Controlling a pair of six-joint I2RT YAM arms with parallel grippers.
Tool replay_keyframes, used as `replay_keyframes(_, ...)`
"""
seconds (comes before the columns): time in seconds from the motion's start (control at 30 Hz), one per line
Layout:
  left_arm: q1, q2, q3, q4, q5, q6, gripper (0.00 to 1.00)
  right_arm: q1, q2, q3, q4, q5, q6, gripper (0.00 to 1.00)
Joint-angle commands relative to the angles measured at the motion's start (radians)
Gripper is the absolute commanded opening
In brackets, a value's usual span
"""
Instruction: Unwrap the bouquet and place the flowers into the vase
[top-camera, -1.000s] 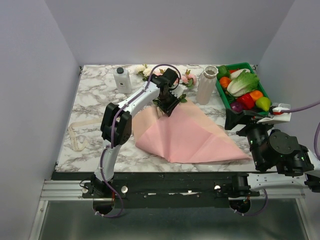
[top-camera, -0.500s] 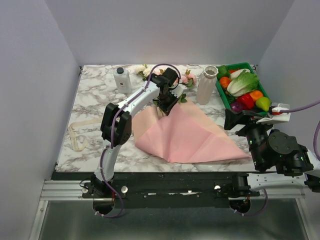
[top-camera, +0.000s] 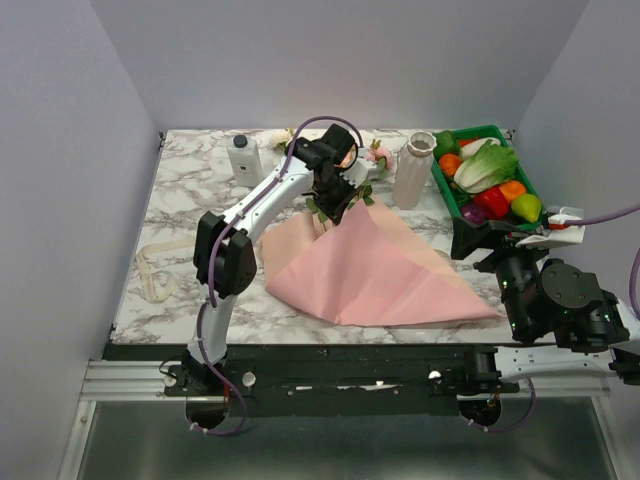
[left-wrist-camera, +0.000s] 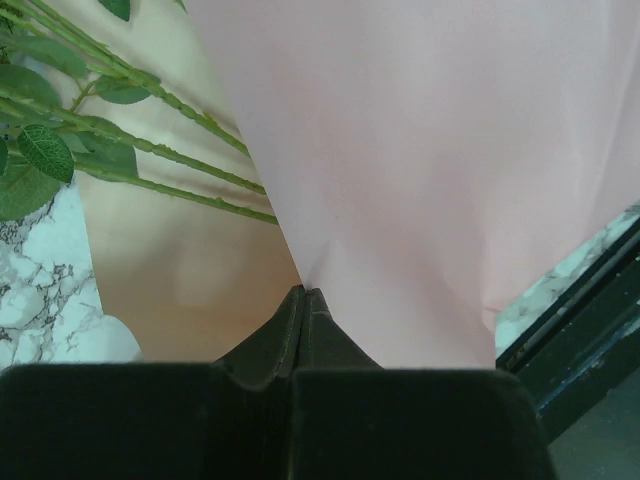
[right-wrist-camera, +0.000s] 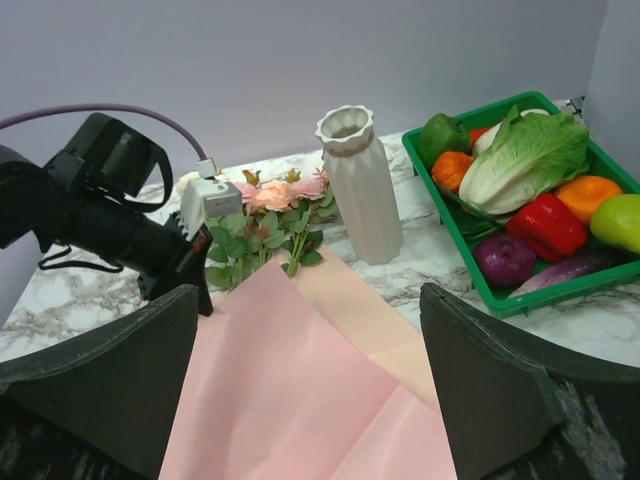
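Observation:
The bouquet lies unwrapped: a pale pink paper sheet (top-camera: 370, 270) is spread over the marble table, with a peach sheet (right-wrist-camera: 372, 312) beneath it. The flowers (top-camera: 368, 158) lie at the sheet's far end, pink blooms (right-wrist-camera: 272, 194) and green leaves toward the back wall, and their stems (left-wrist-camera: 150, 150) run under the pink sheet (left-wrist-camera: 420, 150). My left gripper (top-camera: 334, 205) is shut, its tips (left-wrist-camera: 303, 293) pinching the sheet's edge beside the stems. The white ribbed vase (top-camera: 413, 170) stands upright just right of the flowers (right-wrist-camera: 355, 190). My right gripper (right-wrist-camera: 310, 390) hovers open at the table's right, in front of the vegetable tray.
A green tray (top-camera: 478, 131) of vegetables sits at the back right, its near rim (right-wrist-camera: 560, 292) close to the vase. A white capped bottle (top-camera: 243, 160) stands at the back left. Cream ribbon (top-camera: 155, 270) lies loose near the table's left edge.
My left gripper has closed its jaws on the pink sheet's edge and its wrist has shifted slightly toward the back. The right arm has hardly moved.

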Motion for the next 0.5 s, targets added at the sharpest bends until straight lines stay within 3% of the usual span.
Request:
replay_keyframes(0.0, -0.023, -0.118, -0.024, -0.046, 0.099, 0.019, 0.0, 0.005, -0.017, -0.009, 0.009, 0.02, 0.004, 0.97)
replay_keyframes(0.3, -0.188, -0.338, -0.081, -0.134, 0.11, 0.038, 0.0, 0.005, -0.029, -0.023, 0.007, 0.037, -0.011, 0.97)
replay_keyframes(0.47, -0.291, -0.475, -0.227, -0.157, 0.098, 0.044, 0.0, 0.005, -0.028, -0.043, 0.001, 0.036, -0.002, 0.97)
